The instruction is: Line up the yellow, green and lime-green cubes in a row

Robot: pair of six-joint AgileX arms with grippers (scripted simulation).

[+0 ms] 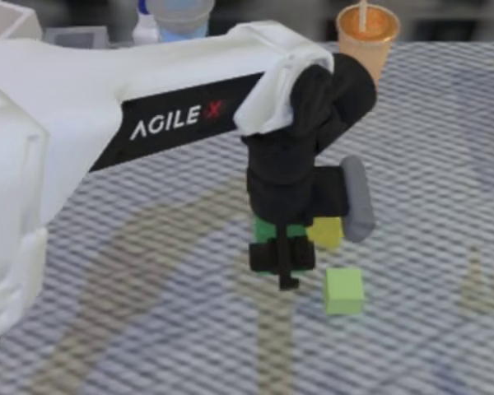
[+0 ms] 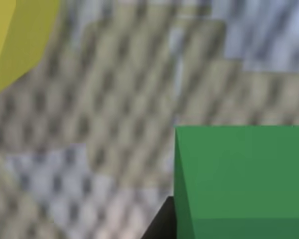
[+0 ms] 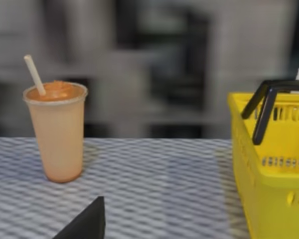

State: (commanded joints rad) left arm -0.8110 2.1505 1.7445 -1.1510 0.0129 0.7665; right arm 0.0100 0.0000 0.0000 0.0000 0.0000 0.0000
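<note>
Reaching across the patterned table [image 1: 445, 132] from the top view's left, the left arm places its gripper [image 1: 281, 255] directly over the green cube [image 1: 268, 230] near the table's middle. The top view shows green on both sides of the black fingers, so the cube sits between them, but actual contact cannot be confirmed, and whether the claw is clenched or released cannot be told. The yellow cube [image 1: 325, 233] lies just beside the green cube on its right, partly hidden by the arm's grey wrist housing. The lime-green cube [image 1: 344, 290] sits a little nearer the camera and to the right, apart from both. The left wrist view adds what the top view hides: the green cube's flat top and side fill one corner, a dark finger edge touches it, and the yellow cube fills the opposite corner. The right wrist view shows an orange drink cup [image 3: 56, 130] with a straw and a yellow basket [image 3: 271, 164]; only a dark tip of the right gripper [image 3: 87, 223] appears there.
</note>
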